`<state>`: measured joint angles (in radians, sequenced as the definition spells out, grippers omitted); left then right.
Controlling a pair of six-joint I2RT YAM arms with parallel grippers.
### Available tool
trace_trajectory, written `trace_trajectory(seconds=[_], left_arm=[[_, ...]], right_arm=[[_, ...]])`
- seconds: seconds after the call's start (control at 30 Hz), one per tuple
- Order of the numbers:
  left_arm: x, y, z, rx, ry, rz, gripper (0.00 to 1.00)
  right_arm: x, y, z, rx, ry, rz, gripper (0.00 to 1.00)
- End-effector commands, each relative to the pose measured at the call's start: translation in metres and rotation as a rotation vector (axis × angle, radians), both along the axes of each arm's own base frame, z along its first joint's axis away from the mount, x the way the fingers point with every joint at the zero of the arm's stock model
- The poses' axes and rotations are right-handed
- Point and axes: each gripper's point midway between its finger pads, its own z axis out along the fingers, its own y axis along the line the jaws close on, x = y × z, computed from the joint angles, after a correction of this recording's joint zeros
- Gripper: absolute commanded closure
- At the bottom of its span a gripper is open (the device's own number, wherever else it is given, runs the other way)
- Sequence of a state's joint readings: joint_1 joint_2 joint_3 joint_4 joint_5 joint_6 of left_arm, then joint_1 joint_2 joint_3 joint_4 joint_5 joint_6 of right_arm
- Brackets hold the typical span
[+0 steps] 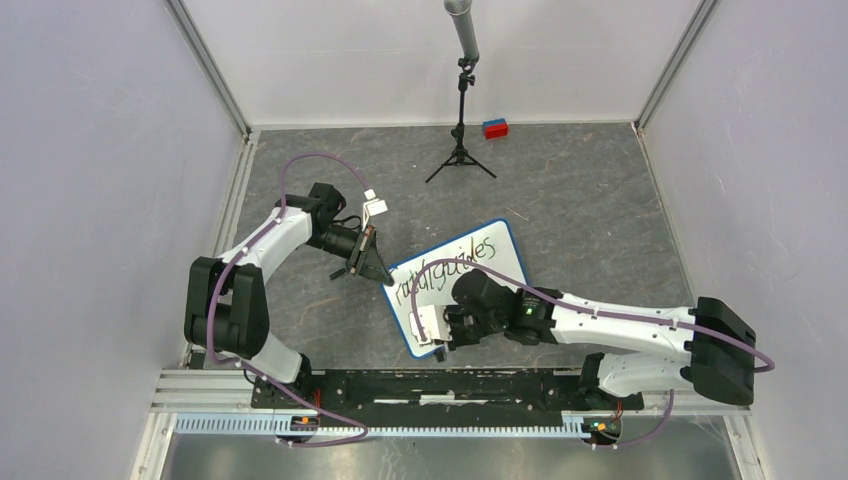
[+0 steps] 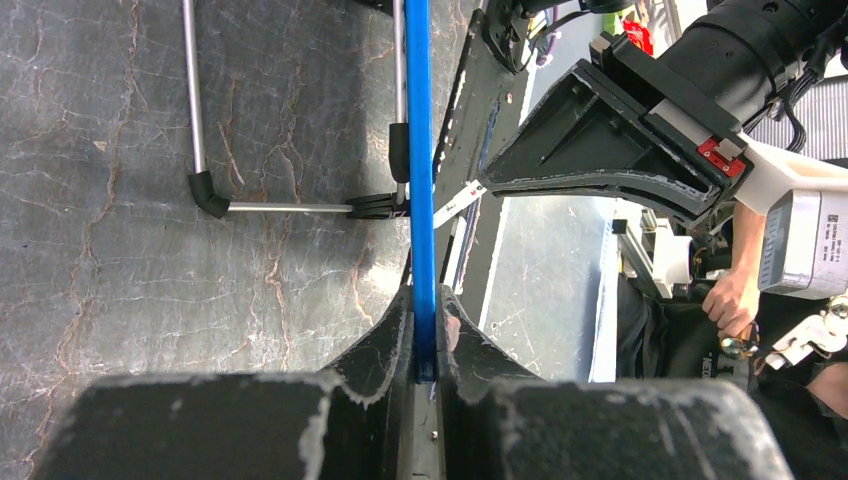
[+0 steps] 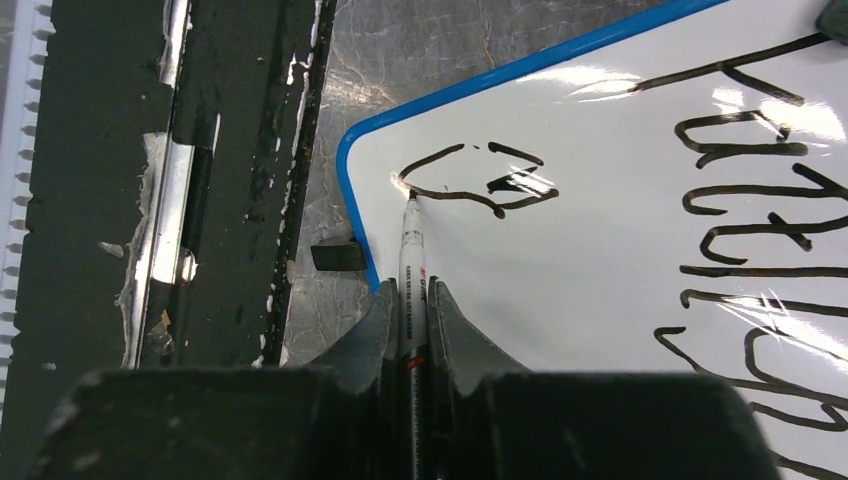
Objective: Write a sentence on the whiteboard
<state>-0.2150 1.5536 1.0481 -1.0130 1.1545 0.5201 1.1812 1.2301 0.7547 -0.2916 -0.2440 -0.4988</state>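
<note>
On the left of the worktop (image 1: 580, 200), the left gripper (image 2: 424, 310) is nearly shut, pinching the blue rim of the whiteboard (image 3: 600, 320), which lies askew between the two arms. That hold needs to be firm and motionless so the board cannot slide under the pen. To the right, the right gripper (image 3: 412, 300) is clamped tight on a marker (image 3: 411, 250). Its tip touches the board just inside the near corner, where a fresh stroke starts a second line of the sentence (image 3: 750, 190). Clean letters likely call for light, even pressure, a steady marker angle and strokes clear of the rim. No container shows in any view.
</note>
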Motion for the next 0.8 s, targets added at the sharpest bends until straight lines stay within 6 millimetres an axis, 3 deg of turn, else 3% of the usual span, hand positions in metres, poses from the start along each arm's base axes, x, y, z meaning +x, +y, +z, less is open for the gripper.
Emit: trace_trajectory(seconds=[0.0, 0.23, 0.47, 0.77], left_arm=[[0.007, 0.000, -0.008, 0.015, -0.066, -0.031, 0.98], [0.006, 0.000, -0.006, 0.011, -0.073, -0.030, 0.98], [0.006, 0.000, -0.006, 0.011, -0.069, -0.029, 0.98], [0.007, 0.000, -0.008, 0.013, -0.070, -0.030, 0.98]], right_arm=[[-0.004, 0.006, 0.010, 0.026, 0.005, 0.025, 1.00], [0.024, 0.002, 0.052, 0.155, -0.050, -0.085, 1.00], [0.040, -0.003, 0.046, 0.142, -0.067, -0.155, 1.00], [0.036, -0.001, 0.031, 0.100, -0.041, -0.128, 1.00]])
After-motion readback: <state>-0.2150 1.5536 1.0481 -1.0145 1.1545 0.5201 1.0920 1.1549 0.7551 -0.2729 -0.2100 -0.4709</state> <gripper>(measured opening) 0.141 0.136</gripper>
